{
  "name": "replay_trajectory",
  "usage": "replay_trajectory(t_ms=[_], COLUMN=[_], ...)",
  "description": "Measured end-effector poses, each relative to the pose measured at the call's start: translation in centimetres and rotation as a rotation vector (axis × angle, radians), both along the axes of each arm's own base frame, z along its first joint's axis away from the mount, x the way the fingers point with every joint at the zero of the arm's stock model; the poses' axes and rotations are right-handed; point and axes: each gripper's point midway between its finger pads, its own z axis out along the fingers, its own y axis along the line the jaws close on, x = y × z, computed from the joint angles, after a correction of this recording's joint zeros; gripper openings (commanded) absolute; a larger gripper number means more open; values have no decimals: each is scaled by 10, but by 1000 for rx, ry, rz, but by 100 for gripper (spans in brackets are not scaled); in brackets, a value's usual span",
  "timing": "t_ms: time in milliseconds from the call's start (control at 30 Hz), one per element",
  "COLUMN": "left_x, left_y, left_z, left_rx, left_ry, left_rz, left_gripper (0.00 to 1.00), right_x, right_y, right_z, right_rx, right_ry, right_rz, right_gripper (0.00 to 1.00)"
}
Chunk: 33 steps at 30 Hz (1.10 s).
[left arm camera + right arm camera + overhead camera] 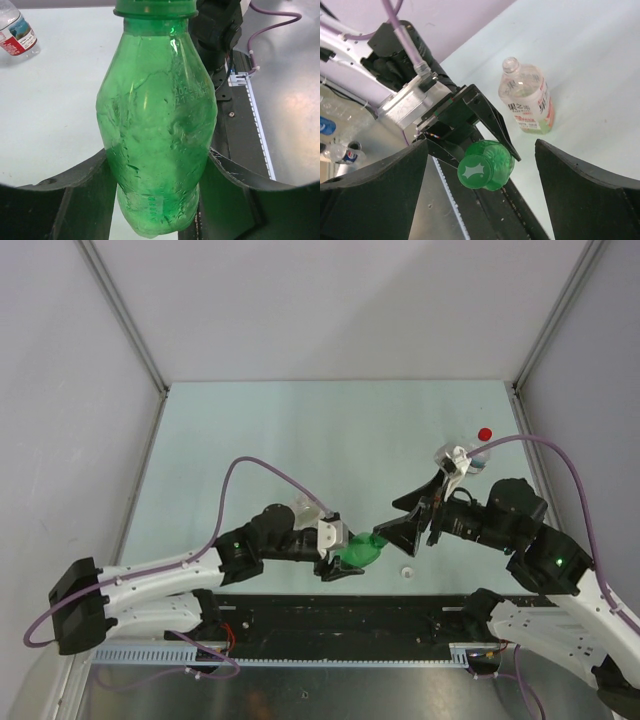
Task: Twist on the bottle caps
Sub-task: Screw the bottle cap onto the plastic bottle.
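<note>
The green bottle [156,140] fills our left jaws, pinched mid-body, its green cap [481,172] seated on the neck and pointing between our right jaws. To tighten well, we judge, we close squarely on the cap's rim, in line with the neck, while the left grip stops the bottle spinning. The right jaws stand spread wide, flanking the cap, touching nothing. On the counter [300,430], the white cap [407,572] lies near them, the red cap [485,434] well apart.
</note>
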Motion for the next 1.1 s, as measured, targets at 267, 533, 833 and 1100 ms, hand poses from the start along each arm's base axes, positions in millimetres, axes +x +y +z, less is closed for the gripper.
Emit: replay_trajectory(t_ms=[267,533,833,1100], left_x=[12,19,24,24], left_y=[-2,-1,2,5], left_z=[-14,-20,-26,-31], left_rx=[40,64,88,112], left_ry=[-34,-49,-57,-51], left_rz=[36,65,90,93], left_gripper=[0,0,0,0], right_x=[3,-1,-7,-5], right_y=[2,2,-3,1], right_z=[-21,-42,-48,-42], right_rx=[-57,-125,-150,-157], right_ry=[202,337,386,386], right_rz=[-50,-63,-68,-60], right_gripper=[81,76,74,70])
